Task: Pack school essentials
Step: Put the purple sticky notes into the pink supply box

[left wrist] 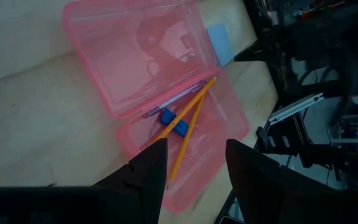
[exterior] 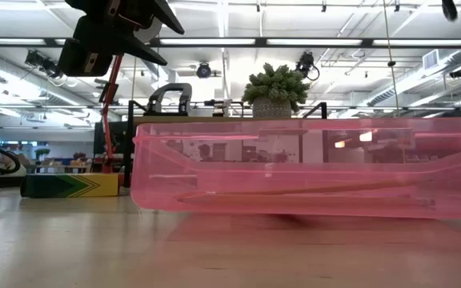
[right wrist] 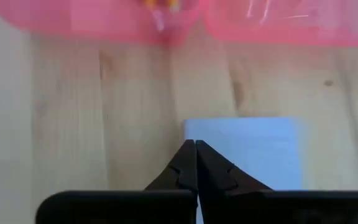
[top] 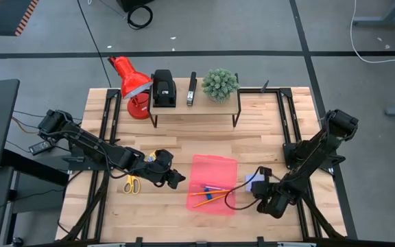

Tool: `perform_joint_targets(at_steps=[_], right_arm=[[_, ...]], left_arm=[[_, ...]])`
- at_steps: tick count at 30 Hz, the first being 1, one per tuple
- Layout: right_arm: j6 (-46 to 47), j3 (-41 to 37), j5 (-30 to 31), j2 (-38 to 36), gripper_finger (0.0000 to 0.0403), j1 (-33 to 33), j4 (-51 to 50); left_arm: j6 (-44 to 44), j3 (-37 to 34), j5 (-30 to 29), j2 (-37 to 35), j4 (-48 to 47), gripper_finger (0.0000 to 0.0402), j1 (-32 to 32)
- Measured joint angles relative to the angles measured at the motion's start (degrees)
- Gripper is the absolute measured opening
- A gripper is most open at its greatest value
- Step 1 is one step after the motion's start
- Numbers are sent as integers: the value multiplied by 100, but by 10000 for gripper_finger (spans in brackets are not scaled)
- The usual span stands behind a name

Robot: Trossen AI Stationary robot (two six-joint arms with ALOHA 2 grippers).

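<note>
Lying directly under the right gripper point(right wrist: 196, 144) — fingers pressed together, nothing visibly held — the notepad point(right wrist: 253, 152) sits beside the pink case point(right wrist: 185, 22).

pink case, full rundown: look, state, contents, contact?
The pink case is translucent plastic, hinged, lying open flat on the wooden table. Its tray holds two orange pencils, a pinkish pen and a small blue eraser. Neither end effector touches it; the notepad lies beside it.

The open case point(top: 212, 184) is see-through pink, with two orange pencils point(left wrist: 188, 118) and a little blue eraser point(left wrist: 173, 121) inside. Notepad point(right wrist: 253, 149) beside it is pale lavender-blue, scissors point(top: 130, 184) have yellow handles, lamp point(top: 130, 81) is bright red.
</note>
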Motion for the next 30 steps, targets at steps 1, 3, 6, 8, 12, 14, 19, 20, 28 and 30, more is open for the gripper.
perform_joint_targets(at_steps=[1, 3, 6, 8, 12, 14, 19, 20, 28, 30], right_arm=[[55, 0, 63, -153, 4, 14, -78], [121, 4, 201, -487, 4, 72, -253], [111, 7, 371, -1018, 4, 124, -480], [100, 9, 424, -1339, 4, 125, -641], [54, 17, 482, -1746, 6, 95, -1125], [-13, 17, 481, -1819, 14, 32, -1486], [-775, 17, 68, -1865, 75, -218, -1774], [-895, 17, -76, -1864, 93, -267, -1746], [-300, 17, -783, -1873, 205, -750, -1707], [-80, 17, -751, -1959, 207, -797, -1545]], left_arm=[[2, 0, -13, 0, 0, 172, 0], [1, 0, -20, 0, 2, 172, 0], [0, 0, -26, 0, 2, 172, 0], [0, 0, -26, 0, 2, 172, 0], [0, 0, -102, 0, 2, 172, 0], [-2, 0, -192, 0, 6, 172, 0], [-2, 0, -267, 0, 74, 172, 0], [3, 0, -267, 0, 84, 172, 0], [1239, 0, -263, 0, 1498, 172, 29], [1566, 0, -270, 0, 1953, 172, 65]])
